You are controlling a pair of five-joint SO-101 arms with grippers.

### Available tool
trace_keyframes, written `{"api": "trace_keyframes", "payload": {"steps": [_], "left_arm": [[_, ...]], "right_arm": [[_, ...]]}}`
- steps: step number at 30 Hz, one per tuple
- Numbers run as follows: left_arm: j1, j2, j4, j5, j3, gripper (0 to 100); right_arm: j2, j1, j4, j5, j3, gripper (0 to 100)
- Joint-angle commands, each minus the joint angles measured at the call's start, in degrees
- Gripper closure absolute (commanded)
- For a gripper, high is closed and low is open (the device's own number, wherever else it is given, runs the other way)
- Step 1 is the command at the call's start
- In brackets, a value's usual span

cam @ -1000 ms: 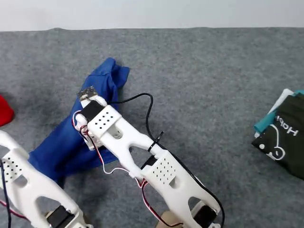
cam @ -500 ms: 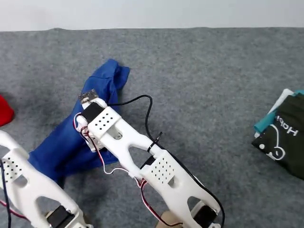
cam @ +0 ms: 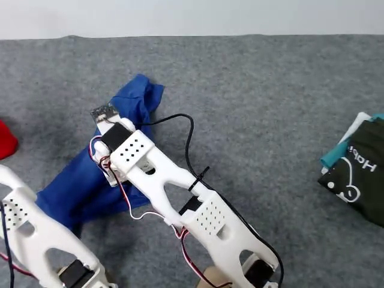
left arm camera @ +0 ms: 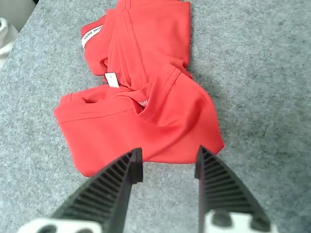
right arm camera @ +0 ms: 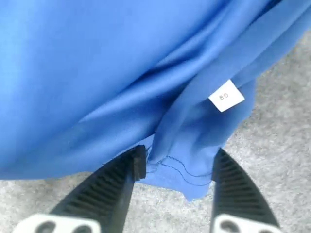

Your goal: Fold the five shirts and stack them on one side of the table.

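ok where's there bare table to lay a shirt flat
The widest bare table lies between the blue shirt and the folded stack, back to the far edge. Crowded: near-left, with right arm, left arm, blue shirt and red shirt.

You have a grey felt mat [cam: 270,108] under everything, fuzzy and lightly speckled, reaching to both sides of the high view. Its far edge runs almost straight across the top, and behind it you see a plain pale wall [cam: 192,17]. In the left wrist view, a white rounded shape [left arm camera: 6,35] sits just off the mat's edge; you cannot tell what it is.
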Motion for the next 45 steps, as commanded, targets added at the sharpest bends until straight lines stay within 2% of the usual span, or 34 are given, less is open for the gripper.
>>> {"api": "trace_keyframes", "payload": {"steps": [1, 6, 13, 21, 35, 37, 40, 45], "left_arm": [[0.35, -0.44, 1.41, 0.18, -0.48, 82], [0.26, -0.44, 1.41, 0.18, -0.4, 82], [0.09, -0.44, 1.41, 0.18, -0.4, 82], [0.0, -0.44, 1.41, 0.18, -0.4, 82], [0.26, -0.44, 1.41, 0.18, -0.48, 82], [0.09, -0.44, 1.41, 0.18, -0.48, 82], [0.09, -0.44, 1.41, 0.18, -0.48, 82], [0.26, -0.97, 1.41, 0.18, -0.66, 82]], "right_arm": [[-4.7, -0.92, 2.24, 0.35, -3.6, 79.8], [-1.45, -1.8, 2.15, 0.26, -3.69, 85.9], [1.27, -4.79, 2.15, 0.18, -3.78, 85.8], [1.89, -2.24, 2.24, 0.35, -3.69, 86.2], [5.67, -2.07, 2.24, 0.35, -3.69, 86.3], [5.67, -1.98, 2.24, 0.35, -3.69, 88.7], [5.41, -0.84, 2.24, 0.53, -4.04, 99.2], [0.84, 1.19, 2.24, 3.08, -3.69, 99.0]]}}
